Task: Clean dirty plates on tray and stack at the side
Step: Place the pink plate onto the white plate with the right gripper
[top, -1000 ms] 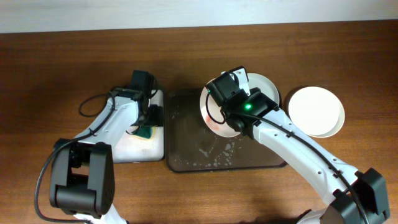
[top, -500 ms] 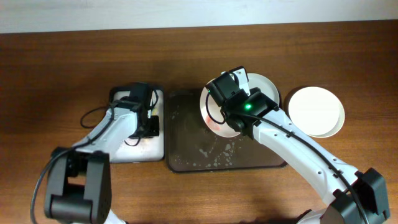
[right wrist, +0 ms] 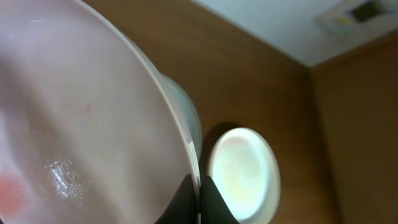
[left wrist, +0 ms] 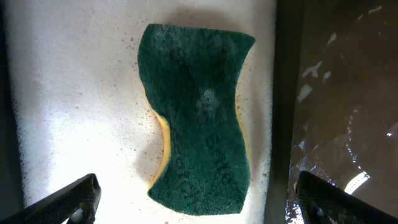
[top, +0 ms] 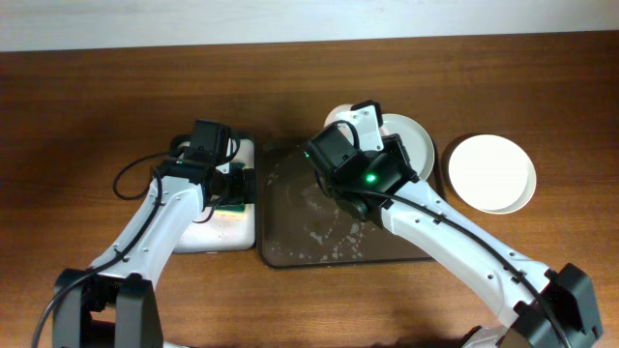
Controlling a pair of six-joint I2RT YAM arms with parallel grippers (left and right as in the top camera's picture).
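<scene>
My right gripper is shut on the rim of a white dirty plate with a pink smear, holding it tilted above the dark wet tray. In the overhead view the arm hides most of this plate; a sliver shows. A second plate lies at the tray's back right. A clean white plate rests on the table to the right. My left gripper is open above a green and yellow sponge that lies on the white soapy tray.
The white sponge tray sits directly left of the dark tray, their edges touching. The dark tray's floor holds water and foam streaks. Brown table surface surrounds both, with a white wall strip along the far edge.
My left gripper has shifted over the sponge tray, and the sponge now shows beneath it. My right arm has risen slightly and tipped the plate more steeply, hiding it under the wrist.
</scene>
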